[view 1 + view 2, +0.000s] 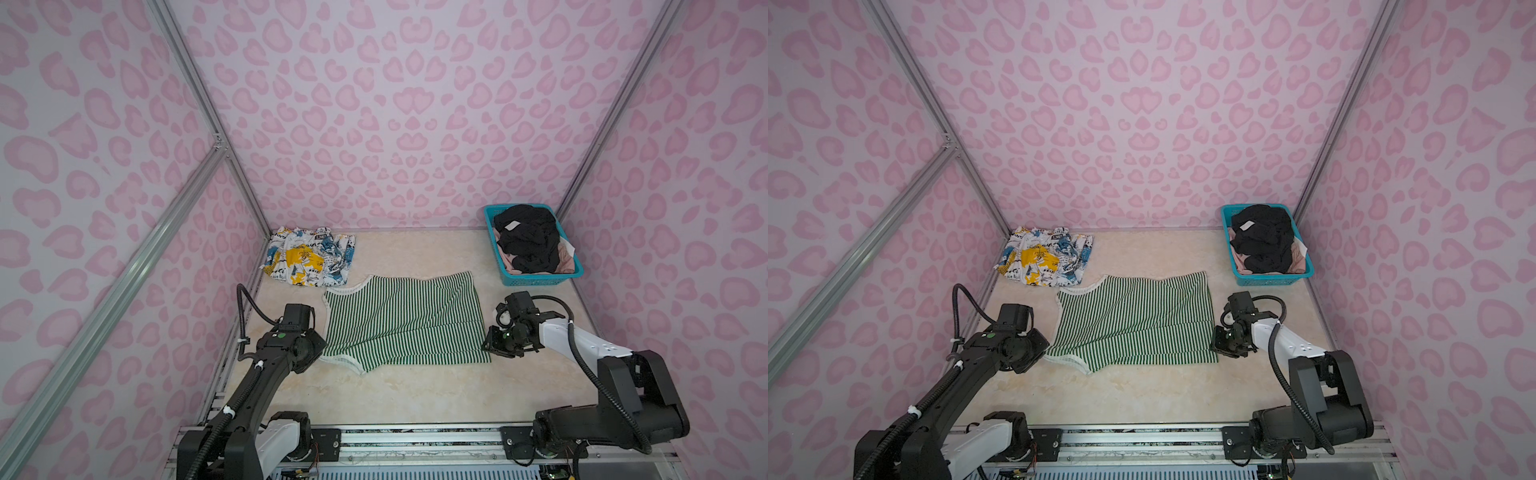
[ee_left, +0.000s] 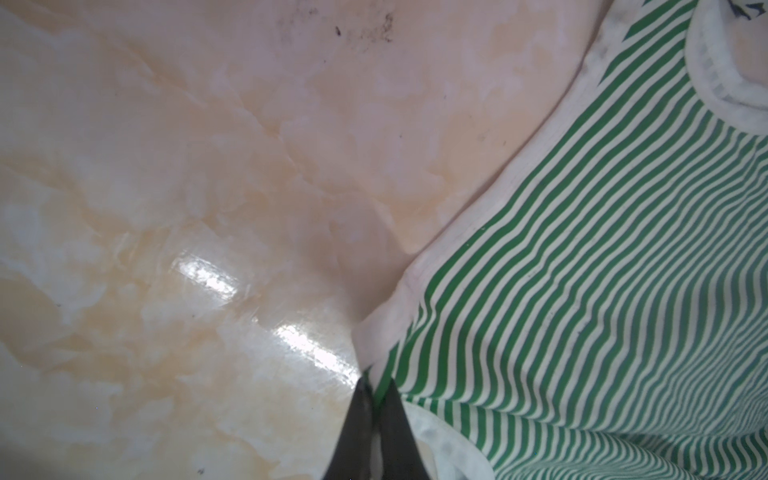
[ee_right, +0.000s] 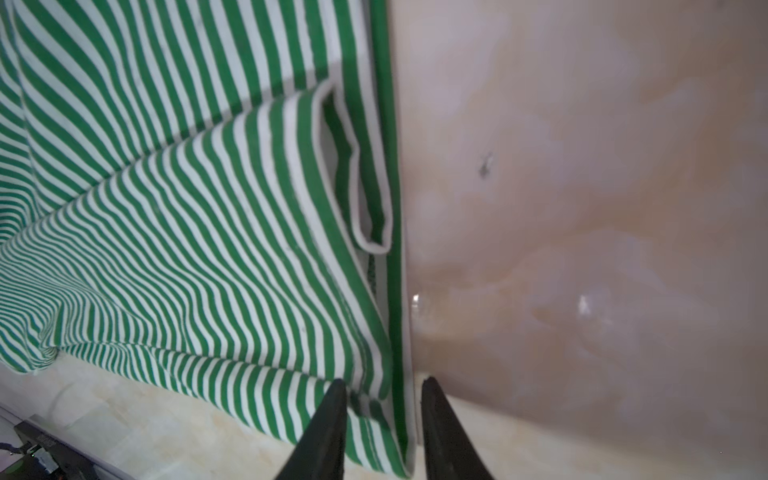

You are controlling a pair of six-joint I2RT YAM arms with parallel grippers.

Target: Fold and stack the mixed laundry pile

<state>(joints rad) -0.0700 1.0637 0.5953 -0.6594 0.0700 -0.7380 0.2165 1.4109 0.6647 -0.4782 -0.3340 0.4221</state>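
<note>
2 striped-top (image 1: 403,320) edges btwn fingers (image 2: 362,419) (image 3: 328,428)

Soft even light, dark corners in both top views, glare streaks on tabletop (image 2: 124,187), soft-focus wrist views.

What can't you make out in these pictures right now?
Pale pink garment: both top views, mostly buried under the black garment in the basket.
Printed garment lettering: both top views, too small to read.
Left jaws: both top views, hidden behind their own wrist.
</note>
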